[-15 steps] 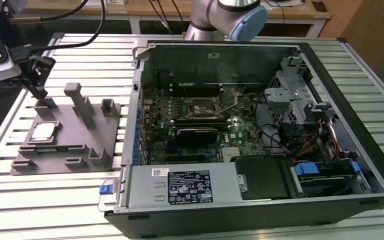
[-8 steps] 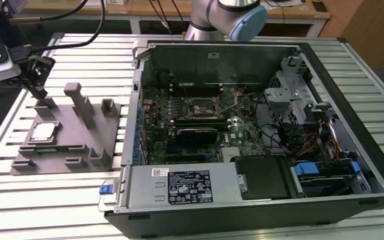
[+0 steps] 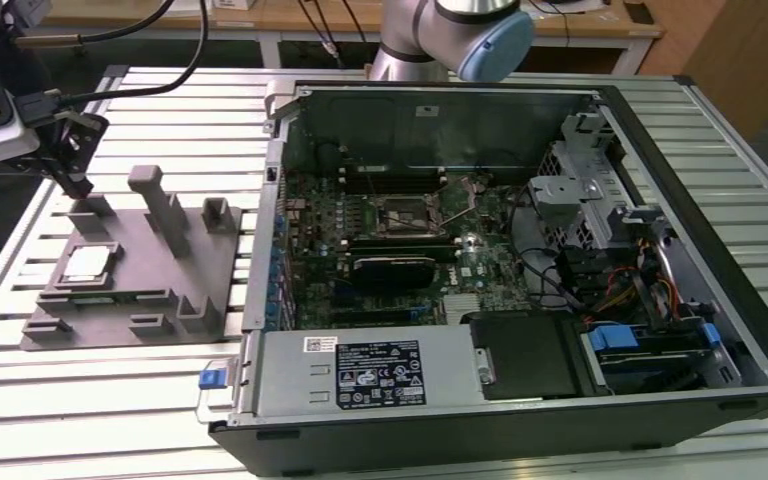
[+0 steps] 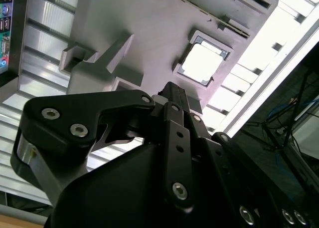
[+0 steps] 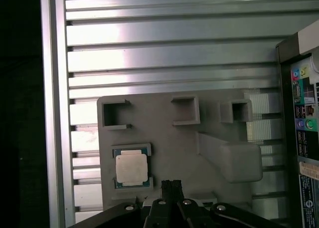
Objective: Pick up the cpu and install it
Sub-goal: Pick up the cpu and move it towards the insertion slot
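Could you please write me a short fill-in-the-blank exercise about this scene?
The cpu lies in the grey fixture with its metal top facing ____. The tool hangs over that fixture, holding ____. The open computer case stands on the exterior view's ____ of the fixture.
Missing words: up; nothing; right.

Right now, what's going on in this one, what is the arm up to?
The arm's end effector hangs over the grey fixture, close beside the cpu, and holds nothing; its fingers look closed together. The cpu lies flat in its pocket on the fixture, not yet picked up. The open computer case stands at the exterior view's right of the fixture, with its motherboard exposed.
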{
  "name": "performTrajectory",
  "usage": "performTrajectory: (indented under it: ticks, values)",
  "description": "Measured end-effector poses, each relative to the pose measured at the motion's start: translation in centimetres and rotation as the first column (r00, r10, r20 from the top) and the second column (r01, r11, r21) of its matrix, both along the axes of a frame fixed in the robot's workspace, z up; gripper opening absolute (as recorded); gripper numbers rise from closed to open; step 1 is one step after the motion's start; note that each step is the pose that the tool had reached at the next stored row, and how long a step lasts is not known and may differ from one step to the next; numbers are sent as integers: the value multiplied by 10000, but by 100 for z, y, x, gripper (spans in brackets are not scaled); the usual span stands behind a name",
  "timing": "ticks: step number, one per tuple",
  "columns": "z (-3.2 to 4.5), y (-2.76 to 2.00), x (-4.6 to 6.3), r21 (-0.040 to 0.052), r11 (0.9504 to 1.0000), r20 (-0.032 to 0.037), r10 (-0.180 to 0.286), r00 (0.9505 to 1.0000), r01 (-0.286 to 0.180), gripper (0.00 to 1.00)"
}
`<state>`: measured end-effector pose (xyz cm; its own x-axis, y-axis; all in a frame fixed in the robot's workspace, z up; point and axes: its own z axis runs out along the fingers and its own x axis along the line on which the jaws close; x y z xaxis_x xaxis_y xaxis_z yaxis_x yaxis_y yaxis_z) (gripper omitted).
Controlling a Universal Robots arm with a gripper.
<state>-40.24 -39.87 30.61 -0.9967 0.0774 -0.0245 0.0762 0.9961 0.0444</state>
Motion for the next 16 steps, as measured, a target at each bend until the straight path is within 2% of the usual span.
performTrajectory:
  ticks: [7, 16]
  values:
    - [-32, 0, -93, 0, 10000, 0, 1, 10000, -1, 11]
    - [-123, 0, -205, 1, 10000, 0, 2, 10000, -2, 11]
